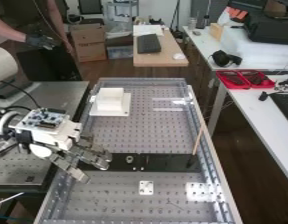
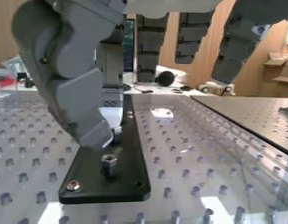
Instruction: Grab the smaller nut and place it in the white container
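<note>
perforated bench (image 1: 131,137) | black plate (image 1: 169,163), crosswise | white block (image 1: 110,100) on base (image 1: 119,113), far end | small white plate (image 1: 146,185), near end

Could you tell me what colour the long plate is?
The long plate is black, clearest in the wrist view.

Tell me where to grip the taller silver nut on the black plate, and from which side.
Grip the taller silver nut by opposite flats of its sides, probably best from above. It sits upright and raised above the black plate, so its sides look reachable, while its underside faces the plate. The robot hand should avoid the low silver piece close by.
</note>
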Motion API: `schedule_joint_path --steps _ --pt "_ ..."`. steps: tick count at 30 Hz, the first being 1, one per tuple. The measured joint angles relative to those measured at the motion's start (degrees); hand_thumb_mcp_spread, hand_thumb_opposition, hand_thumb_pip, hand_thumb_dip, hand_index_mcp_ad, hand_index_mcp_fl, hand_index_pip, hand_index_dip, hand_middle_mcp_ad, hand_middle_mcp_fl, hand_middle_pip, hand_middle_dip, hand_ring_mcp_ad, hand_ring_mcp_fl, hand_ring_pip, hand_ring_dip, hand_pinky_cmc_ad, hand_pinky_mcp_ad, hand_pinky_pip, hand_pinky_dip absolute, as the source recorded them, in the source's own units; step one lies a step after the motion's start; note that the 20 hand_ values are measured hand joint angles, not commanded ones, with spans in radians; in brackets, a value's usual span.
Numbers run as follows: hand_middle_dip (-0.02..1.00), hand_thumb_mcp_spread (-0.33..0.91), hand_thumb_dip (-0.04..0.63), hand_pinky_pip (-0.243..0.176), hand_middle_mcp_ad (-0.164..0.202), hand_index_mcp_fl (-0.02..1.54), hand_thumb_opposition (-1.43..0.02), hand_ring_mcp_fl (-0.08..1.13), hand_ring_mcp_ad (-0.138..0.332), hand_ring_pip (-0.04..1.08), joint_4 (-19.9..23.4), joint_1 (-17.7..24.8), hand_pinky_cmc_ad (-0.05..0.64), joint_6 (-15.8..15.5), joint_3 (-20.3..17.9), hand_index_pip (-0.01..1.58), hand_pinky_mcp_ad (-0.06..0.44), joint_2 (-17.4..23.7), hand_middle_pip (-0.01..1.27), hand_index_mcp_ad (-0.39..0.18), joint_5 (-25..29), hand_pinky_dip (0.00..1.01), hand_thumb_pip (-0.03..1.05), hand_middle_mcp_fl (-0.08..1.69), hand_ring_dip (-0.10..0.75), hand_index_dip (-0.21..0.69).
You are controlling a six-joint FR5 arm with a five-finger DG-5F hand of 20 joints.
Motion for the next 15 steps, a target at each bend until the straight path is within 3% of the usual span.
schedule_joint_path --steps 15 --pt "0.32 0.48 0.257 0.003 -0.012 0.22 -0.91 0.02 0.113 0.10 0.90 0.03 0.382 1.14 0.24 1.55 0.314 -1.46 0.13 -0.218 0.51 0.27 0.64 0.21 0.152 0.113"
